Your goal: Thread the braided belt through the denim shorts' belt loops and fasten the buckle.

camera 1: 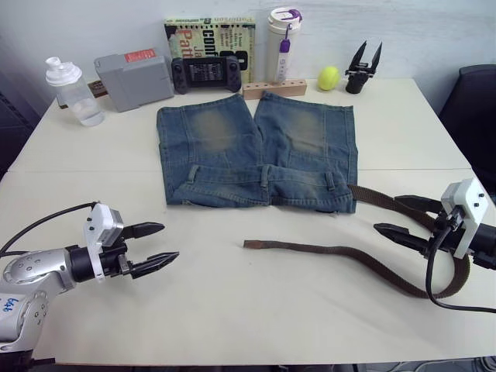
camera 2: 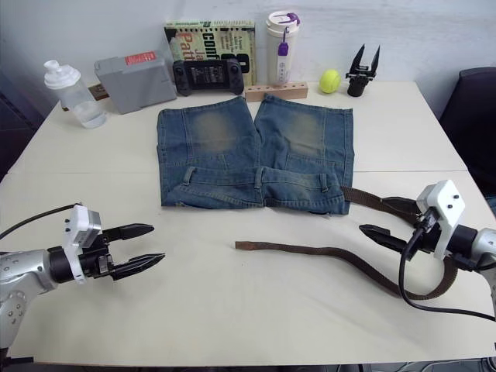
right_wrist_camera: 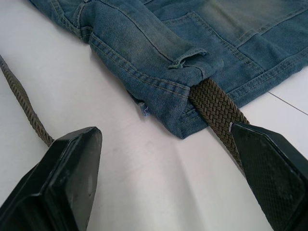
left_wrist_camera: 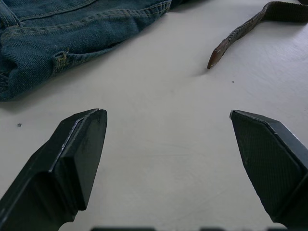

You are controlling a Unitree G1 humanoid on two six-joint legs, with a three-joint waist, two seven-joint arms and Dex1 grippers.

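My left arm is a rounded silver-grey metal forearm with blue handwritten marks near its elbow end, and a thin black cable arcs out from it. At its wrist sits a small white boxy camera housing, then the left gripper (camera 1: 155,244) — two tapered matte-black fingers with textured inner pads. The right gripper (camera 1: 403,218) matches it: white angular housing, black pointed fingers, and a black cable looping beneath.

Along the back of the white table (camera 1: 232,310), a clear shaker bottle (camera 1: 73,93), grey box (camera 1: 136,80), black game controller (camera 1: 206,74), book (camera 1: 211,39), white tumbler (camera 1: 283,43), wooden block (camera 1: 274,88), yellow ball (camera 1: 328,77) and spare black gripper (camera 1: 363,68) are sitting.
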